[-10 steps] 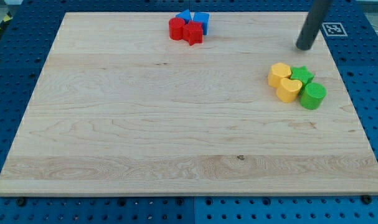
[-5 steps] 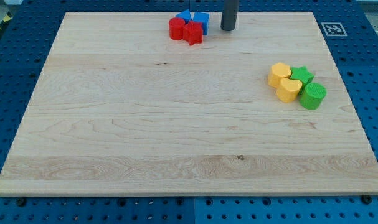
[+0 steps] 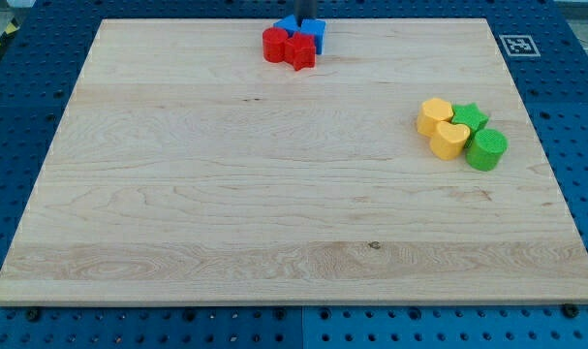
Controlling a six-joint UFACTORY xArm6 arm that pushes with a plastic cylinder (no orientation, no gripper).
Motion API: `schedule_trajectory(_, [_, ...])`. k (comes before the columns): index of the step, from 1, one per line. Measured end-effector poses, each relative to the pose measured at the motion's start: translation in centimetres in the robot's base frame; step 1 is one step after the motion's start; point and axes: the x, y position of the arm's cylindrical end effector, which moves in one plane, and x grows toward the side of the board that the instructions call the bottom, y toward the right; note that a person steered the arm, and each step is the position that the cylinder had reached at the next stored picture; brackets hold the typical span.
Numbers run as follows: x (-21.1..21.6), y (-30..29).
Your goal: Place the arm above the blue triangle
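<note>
Wooden board [image 3: 274, 194] | my tip [image 3: 309, 19] just right of blue triangle [image 3: 287, 24]

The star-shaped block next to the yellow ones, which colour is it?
Green; the star shows clearly in the camera view.

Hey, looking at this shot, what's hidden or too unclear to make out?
- My tip: only a short dark stub shows; the rod is cut off by the view's top edge.
- Blue blocks: partly hidden by the red blocks, so their shapes are unclear.
- Whether my tip touches the blue blocks: cannot tell.
</note>
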Motion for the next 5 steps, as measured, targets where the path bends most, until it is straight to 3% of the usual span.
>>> schedule_trajectory(2, [0.1, -3.3])
schedule_trajectory(5, [1.5, -3.3])
